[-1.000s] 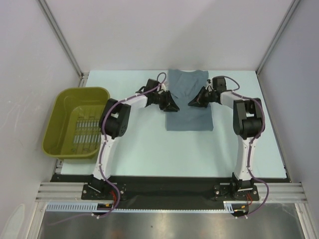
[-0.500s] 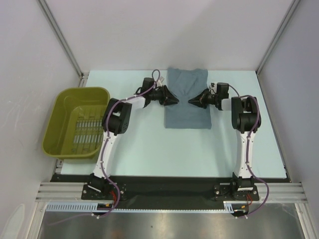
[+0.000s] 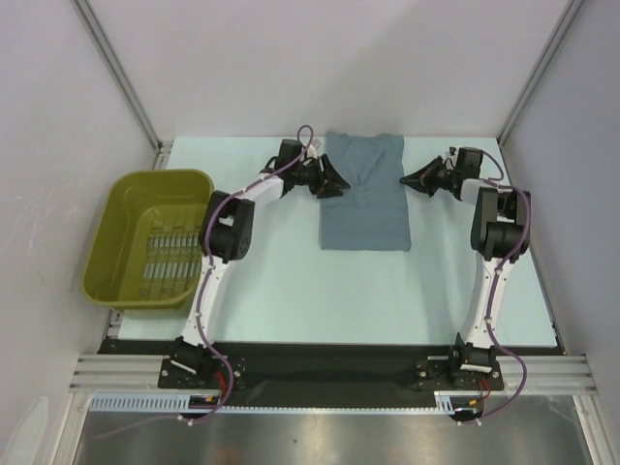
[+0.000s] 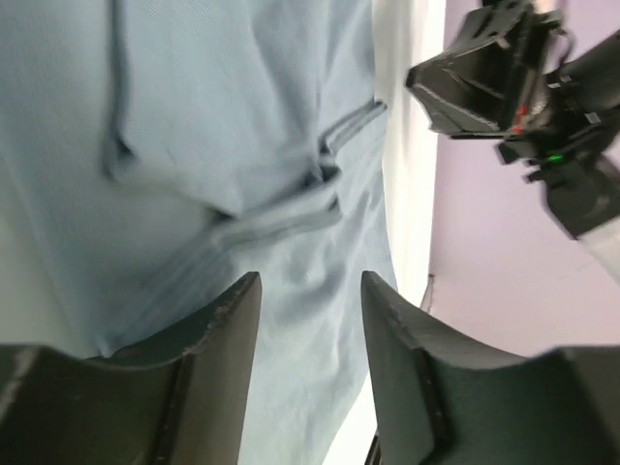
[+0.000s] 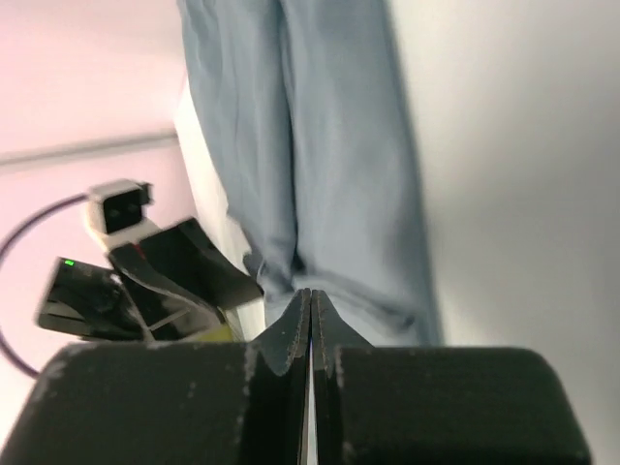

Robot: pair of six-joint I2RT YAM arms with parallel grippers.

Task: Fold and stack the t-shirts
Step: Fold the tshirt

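One basket (image 3: 145, 237) sits at the table's (image 3: 281, 281) left edge. Next, the left hand (image 3: 336, 182), fingers spread and empty, hovers at the t-shirt's (image 3: 365, 205) left edge near the middle; the shirt lies far-centre, sleeves tucked in. Just off its right edge, the right hand (image 3: 413, 178) is pinched closed on nothing. Both flank the shirt's middle, probably to move toward its near end next.

The left arm (image 3: 206, 286) and right arm (image 3: 481, 291) are showing white links between bulky black joint housings. A purple cable (image 3: 194, 320) is running along each arm and looping out near the wrist. Black base plates (image 3: 194, 373) are sitting at the near edge. The left gripper (image 4: 308, 286) and right gripper (image 5: 310, 298) are showing matte black, tapered fingers, and a small green light (image 4: 554, 158) is glowing on each body.
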